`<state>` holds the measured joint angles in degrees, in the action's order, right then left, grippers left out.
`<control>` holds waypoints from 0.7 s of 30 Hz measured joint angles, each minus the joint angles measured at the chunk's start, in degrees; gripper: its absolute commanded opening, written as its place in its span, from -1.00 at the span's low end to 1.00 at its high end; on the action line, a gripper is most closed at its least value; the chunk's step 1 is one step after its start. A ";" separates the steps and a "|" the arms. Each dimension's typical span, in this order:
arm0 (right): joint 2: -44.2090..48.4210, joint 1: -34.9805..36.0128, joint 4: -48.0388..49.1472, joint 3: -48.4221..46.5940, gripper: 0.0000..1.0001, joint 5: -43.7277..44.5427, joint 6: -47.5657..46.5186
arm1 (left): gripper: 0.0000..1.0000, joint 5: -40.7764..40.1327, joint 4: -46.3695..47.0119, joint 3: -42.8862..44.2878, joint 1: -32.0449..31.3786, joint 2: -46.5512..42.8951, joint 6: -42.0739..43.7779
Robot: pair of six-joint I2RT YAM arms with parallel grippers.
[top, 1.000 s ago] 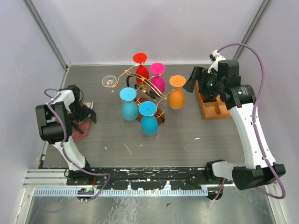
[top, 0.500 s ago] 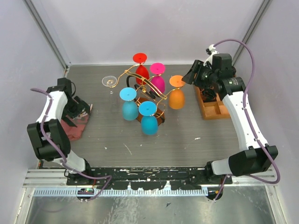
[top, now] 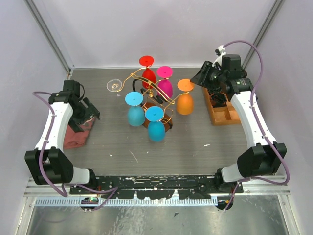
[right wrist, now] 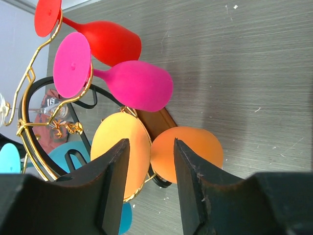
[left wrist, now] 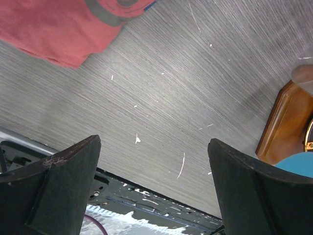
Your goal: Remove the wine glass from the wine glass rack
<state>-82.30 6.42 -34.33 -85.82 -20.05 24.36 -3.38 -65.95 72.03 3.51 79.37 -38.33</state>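
The wine glass rack is a gold wire frame on a wooden base at the table's middle. Coloured wine glasses hang from it upside down: red, magenta, orange and two blue. A clear glass sits at its left arm. My right gripper hovers just right of the orange glass's foot. In the right wrist view its partly narrowed fingers frame the orange foot and bowl without holding anything. My left gripper is wide open and empty over bare table.
An orange compartment tray stands at the right, under my right arm. A red cloth lies at the left edge, below my left gripper. The rack's wooden base shows at the right of the left wrist view.
My right gripper moved toward the back of the table, and its jaws narrowed from wide open. My left arm rose off the red cloth.
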 measured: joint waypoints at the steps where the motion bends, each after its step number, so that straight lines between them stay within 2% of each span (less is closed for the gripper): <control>1: -0.37 0.00 0.15 0.00 -0.11 -0.46 0.07 | 0.96 0.00 -0.15 0.00 -0.02 -0.28 0.13; 9: -1.16 0.00 1.53 0.42 -0.20 -3.63 1.25 | 0.96 0.35 -1.03 0.02 -0.09 -0.79 0.61; 13: -1.16 0.00 1.79 0.42 -0.35 -4.81 1.36 | 0.96 1.14 -0.98 0.00 -0.09 -0.79 0.61; 19: -1.22 0.00 1.81 0.44 -0.68 -6.32 1.25 | 0.96 1.36 -0.98 -0.02 -0.09 -0.79 0.70; 21: -1.22 0.00 1.81 0.44 -0.71 -6.69 1.11 | 0.96 1.36 -1.01 -0.02 -0.09 -0.79 0.79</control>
<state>-83.53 6.42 -32.51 -85.38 -26.74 25.47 -2.02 -66.96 72.01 3.42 78.59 -37.54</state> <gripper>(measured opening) 0.173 0.980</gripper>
